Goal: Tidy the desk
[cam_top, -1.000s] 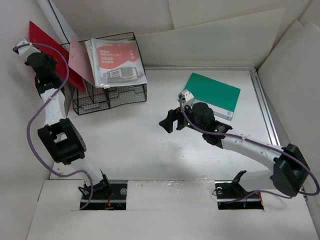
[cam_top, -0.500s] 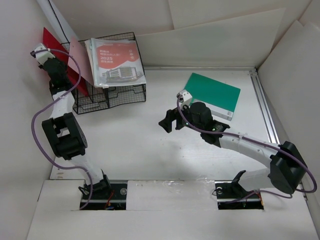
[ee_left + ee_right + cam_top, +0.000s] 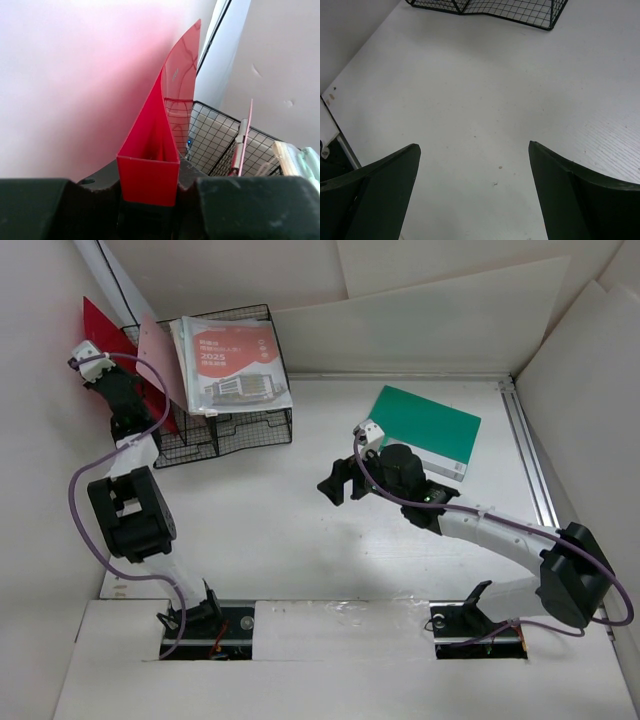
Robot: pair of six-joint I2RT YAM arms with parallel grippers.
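Left pincer [image 3: 148, 186] is clamped on the red folder [image 3: 160, 135], upright at the far left by the wire basket [image 3: 225, 430]. Can't tell if its lower edge sits in a slot. The basket holds a pink sheet [image 3: 155, 358] and a booklet [image 3: 235, 365] that leans out over its rim. Right pincer [image 3: 474, 146] is wide open and empty, hovering over bare bench [image 3: 280, 530] mid-scene. Green book [image 3: 425, 425] lies flat on the bench, far right, near the rail [image 3: 530, 460]. My read: about half done. Left to do: seat and release the folder, then file the green book. Nothing else loose in view.
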